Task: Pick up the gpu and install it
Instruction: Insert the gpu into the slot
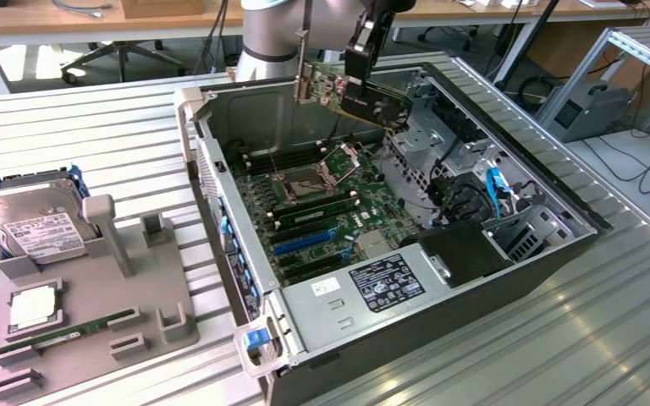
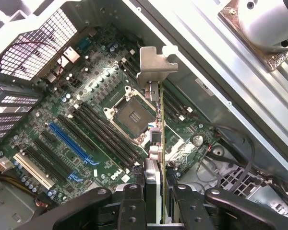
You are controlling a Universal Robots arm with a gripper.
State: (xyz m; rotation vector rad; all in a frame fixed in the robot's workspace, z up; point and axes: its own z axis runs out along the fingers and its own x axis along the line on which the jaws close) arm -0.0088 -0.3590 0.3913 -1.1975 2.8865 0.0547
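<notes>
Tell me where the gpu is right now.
In the exterior view, the gpu hangs gripped in the pincer above the open computer case, over the motherboard, not yet seated.

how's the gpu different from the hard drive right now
The gpu hangs over the open case, gripped by the claw; the hard drive rests in the grey holder at the exterior view's left. The gpu is a green board with a black shroud; the hard drive is silver with a white label. Both are flat, rectangular parts not yet installed.

Bright, even light; mild glare.
</notes>
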